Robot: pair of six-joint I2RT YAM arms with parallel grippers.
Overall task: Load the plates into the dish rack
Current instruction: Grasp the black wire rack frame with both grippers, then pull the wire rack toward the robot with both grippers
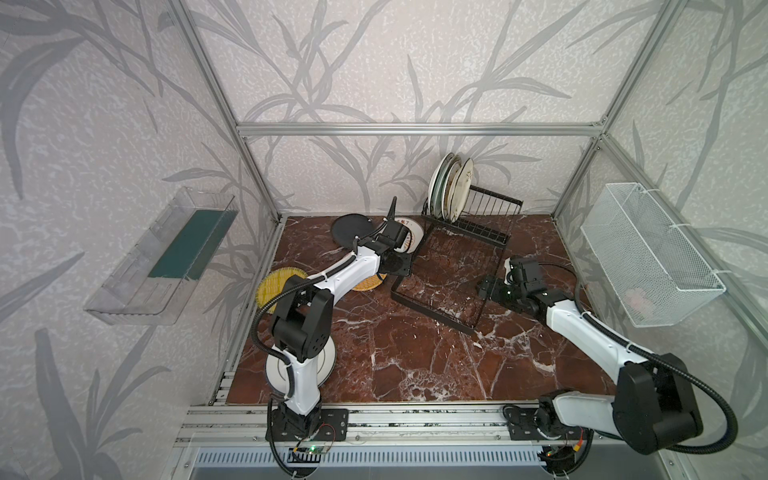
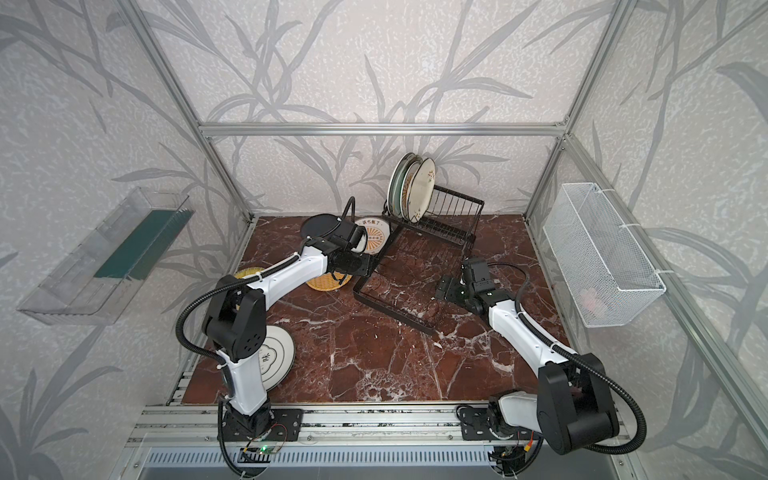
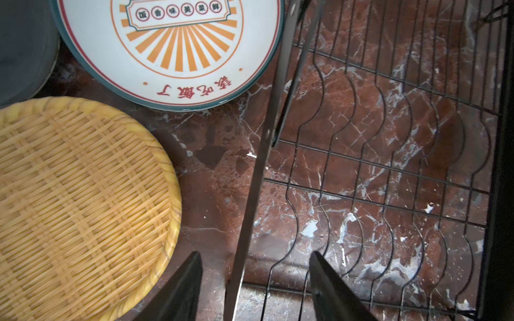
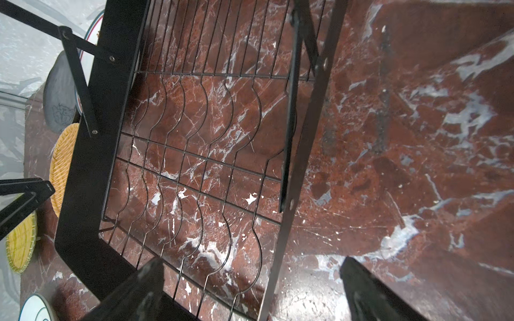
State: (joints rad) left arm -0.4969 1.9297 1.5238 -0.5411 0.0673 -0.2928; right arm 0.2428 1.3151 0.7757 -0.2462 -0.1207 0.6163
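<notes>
Black dish rack (image 1: 457, 262), L gripper (image 3: 255, 254) astride rail (image 3: 250, 194)

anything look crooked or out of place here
The dish rack sits askew, turned diagonally to the table edges instead of square. The few plates loaded at its far end lean together to one side. Nothing looks spilled or broken.

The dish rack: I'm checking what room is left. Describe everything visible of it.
The dish rack is black metal: flat side rails, a low tray of wavy wires, and a raised, slotted section at the far end. It sits skewed on the red marble tabletop. Several plates stand on edge at one end of the raised section; the tray holds nothing. The left gripper and right gripper, both open, each straddle a side rail.
</notes>
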